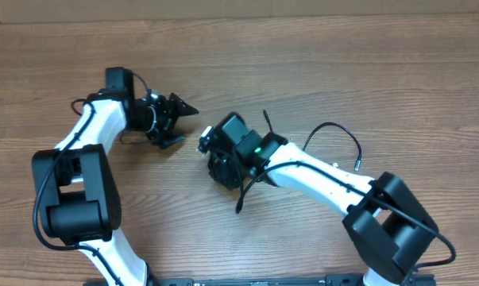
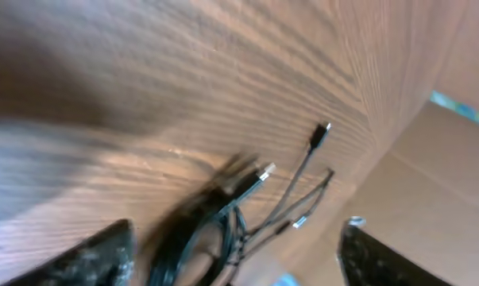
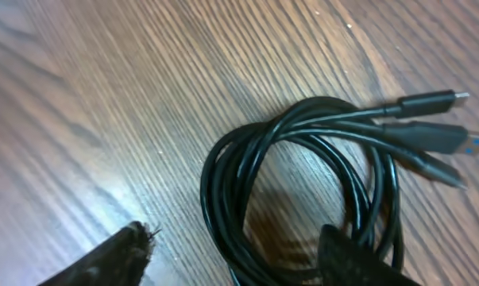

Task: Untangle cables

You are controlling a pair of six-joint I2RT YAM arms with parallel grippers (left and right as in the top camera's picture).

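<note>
Thin black flexible cables (image 3: 223, 191), silver-tipped plugs. Flat wooden table (image 1: 342, 63) mid-brown, darker streaky grain. Left robot arm (image 1: 92, 131) and right robot arm (image 1: 318, 176) white, black joints; green light (image 1: 257, 148) on right.

This looks like a robotics lab bench rather than a home or a shop. The left arm (image 1: 96, 131) and the right arm (image 1: 318, 171), both white with black joints and exposed wiring, rise from a black base rail (image 1: 247, 281) at the edge of a wood-grain table (image 1: 318, 63). Beyond the fingers (image 2: 378, 258) of the left gripper (image 2: 235, 250), the tabletop ends against plain brown cardboard (image 2: 430, 183) standing like a wall.
</note>
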